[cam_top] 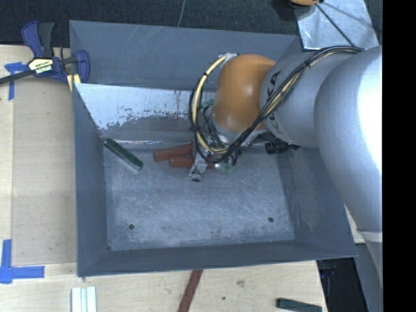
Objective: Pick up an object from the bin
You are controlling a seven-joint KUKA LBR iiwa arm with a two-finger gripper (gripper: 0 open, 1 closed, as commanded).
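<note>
My gripper (196,171) reaches down near the back middle of the bin, with one metal fingertip showing below the orange cover. A reddish-brown flat piece (173,156) lies just left of that tip, touching or nearly touching it. A dark green flat bar (123,155) lies tilted at the back left of the bin floor, well apart from the gripper.
The arm with its orange cover and cables hangs over the back right of the bin and hides the floor beneath it. Bare grey floor stretches across the front half of the bin.
</note>
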